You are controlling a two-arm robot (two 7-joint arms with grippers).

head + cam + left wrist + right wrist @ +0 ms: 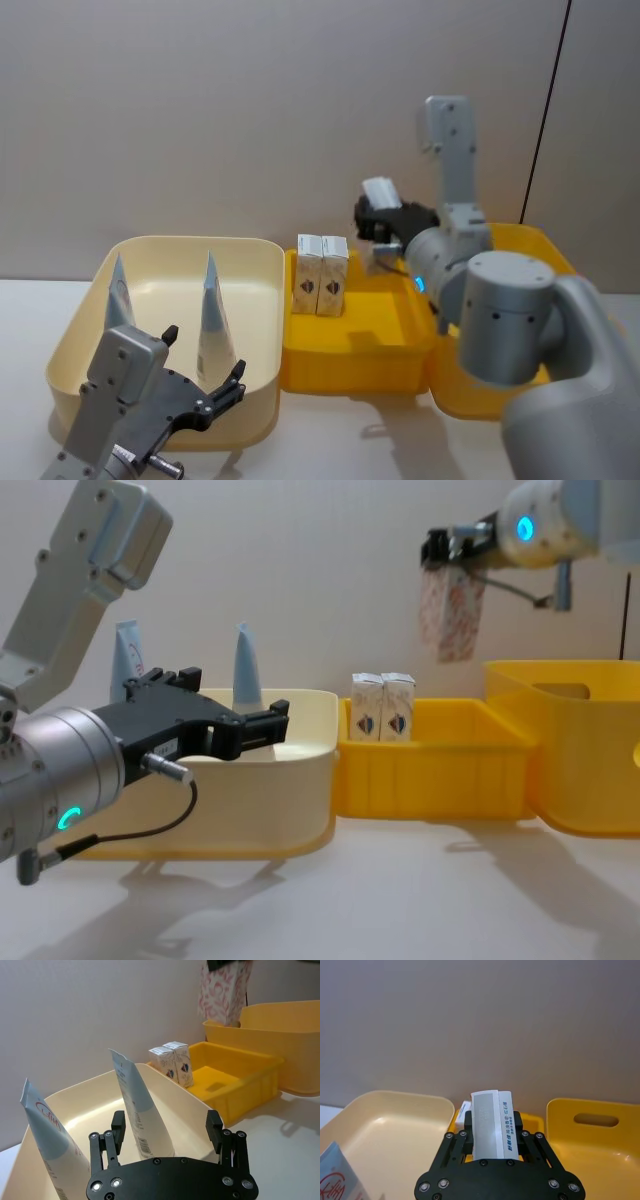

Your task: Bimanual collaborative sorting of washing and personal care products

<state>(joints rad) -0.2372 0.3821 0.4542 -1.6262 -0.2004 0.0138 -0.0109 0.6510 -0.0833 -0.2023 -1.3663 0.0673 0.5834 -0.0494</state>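
Two pale blue-and-white tubes (118, 295) (214, 315) stand upright in the cream tub (180, 243). My left gripper (166, 1127) is open at that tub's near side, and the right-hand tube (137, 1105) shows in the gap between its fingers with space on both sides. Two small white cartons (309, 272) (333, 274) stand side by side at the back left of the yellow tray (350, 345). My right gripper (450, 550) is shut on a white carton with pink print (450, 610), hanging high above the tray's back right.
A deeper yellow tub (540, 240) with a handle slot stands to the right of the tray, touching it. A plain wall rises just behind the containers. Bare white tabletop (400, 900) lies in front of them.
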